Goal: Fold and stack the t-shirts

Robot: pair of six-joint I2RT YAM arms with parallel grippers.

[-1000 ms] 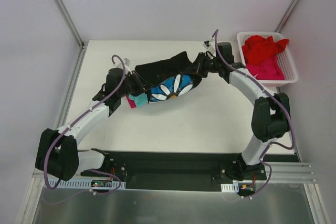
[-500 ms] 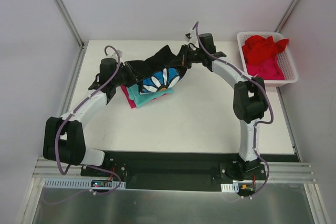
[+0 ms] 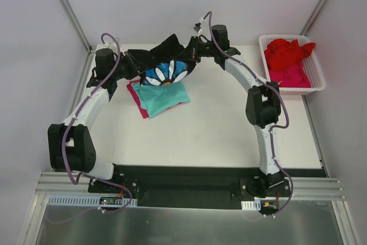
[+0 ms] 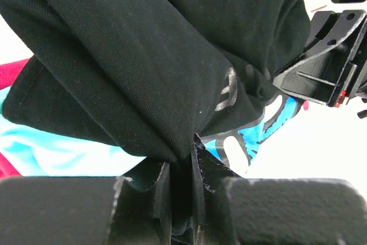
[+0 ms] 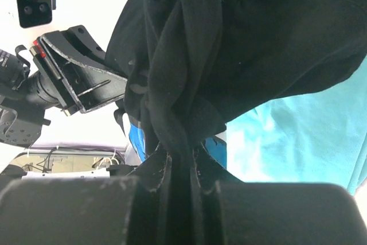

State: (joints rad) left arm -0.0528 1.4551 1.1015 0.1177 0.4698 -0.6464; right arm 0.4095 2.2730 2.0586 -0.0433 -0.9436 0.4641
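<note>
Cloth first, from my left: the left claw (image 4: 182, 167) is clenched on a bunched edge of the black shirt (image 3: 166, 55), out near ten o'clock on the tabletop (image 3: 229, 124). Just toward six o'clock from it lies the folded teal shirt (image 3: 165, 97). It rests on a pink shirt (image 3: 135, 94) whose edge shows at the nine o'clock side. I read that pair as the stack being built.

The black shirt hangs slung between both claws near twelve o'clock, with its flower print (image 3: 166, 74) sagging over the far edge of the teal one. I judge it is held at two ends so it can be spread and laid flat for folding. The right claw (image 5: 180, 170) is likewise clamped on a twisted rope of black cloth. At two o'clock the white basket (image 3: 304, 90) holds a red shirt (image 3: 287, 50) and a second pink shirt (image 3: 293, 76), not yet folded.

The overhead view gives me the layout but hides each pinch. Each wrist view shows cloth wedged between the fingers and the other arm's claw opposite, but not the basket.
</note>
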